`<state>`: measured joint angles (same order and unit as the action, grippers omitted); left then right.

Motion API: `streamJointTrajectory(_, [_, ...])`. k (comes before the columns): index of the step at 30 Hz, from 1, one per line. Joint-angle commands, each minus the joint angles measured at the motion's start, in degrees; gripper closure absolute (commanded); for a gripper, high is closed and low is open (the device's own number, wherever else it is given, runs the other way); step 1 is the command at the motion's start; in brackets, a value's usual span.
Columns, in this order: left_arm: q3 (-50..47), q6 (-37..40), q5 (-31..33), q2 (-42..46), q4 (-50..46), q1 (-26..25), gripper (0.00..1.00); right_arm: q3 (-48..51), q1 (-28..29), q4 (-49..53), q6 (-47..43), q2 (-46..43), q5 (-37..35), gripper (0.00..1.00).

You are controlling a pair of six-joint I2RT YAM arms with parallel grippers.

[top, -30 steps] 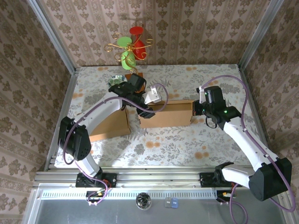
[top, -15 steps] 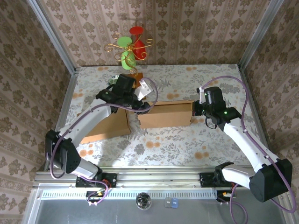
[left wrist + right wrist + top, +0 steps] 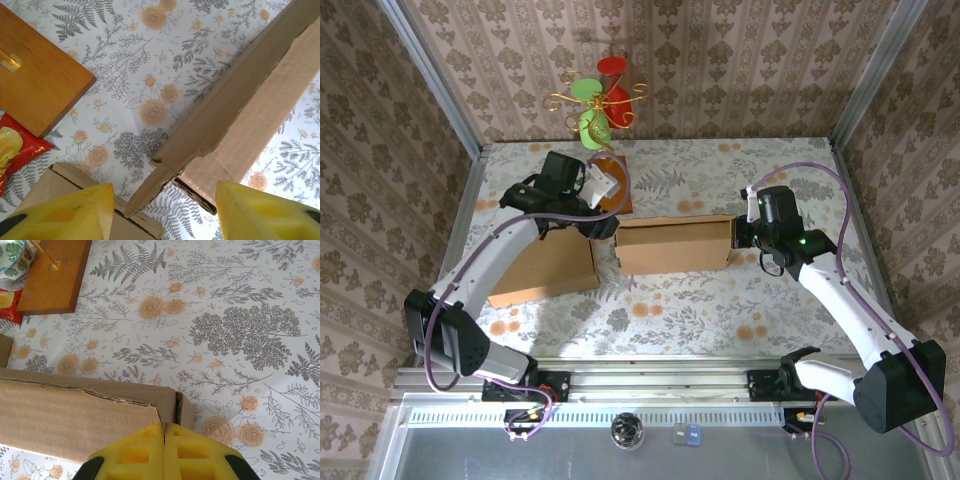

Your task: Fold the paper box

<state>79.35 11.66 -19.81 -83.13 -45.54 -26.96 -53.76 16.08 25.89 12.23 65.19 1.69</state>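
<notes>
Your left gripper [image 3: 164, 200] hangs spread above the left end of the paper box [image 3: 675, 245]; your right gripper [image 3: 164, 445] is pressed together at its right end, seemingly pinching the end wall.

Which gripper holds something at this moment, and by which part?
The right gripper is shut on the cardboard box, apparently pinching its right end wall at the corner. The left gripper is open and holds nothing.

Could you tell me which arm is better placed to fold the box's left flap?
Left, probably: the left gripper hovers open above that loose flap, while the right gripper is shut at the cardboard box's opposite end.
</notes>
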Motion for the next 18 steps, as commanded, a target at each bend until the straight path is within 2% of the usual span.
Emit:
streamJointTrajectory(1, [3.6, 2.5, -3.0, -2.3, -4.4, 0.4, 0.46, -0.1, 0.6, 1.3, 0.7, -0.2, -0.3, 1.0])
streamJointTrajectory(5, [5.6, 3.7, -3.4, -4.4, -6.5, 2.0, 0.53, -0.1, 0.5, 1.4, 0.8, -0.1, -0.3, 1.0])
streamJointTrajectory(18, [4.4, 5.6, -4.0, -5.1, -7.2, 2.0, 0.6, -0.4, 0.6, 1.4, 0.7, 0.3, -0.3, 1.0])
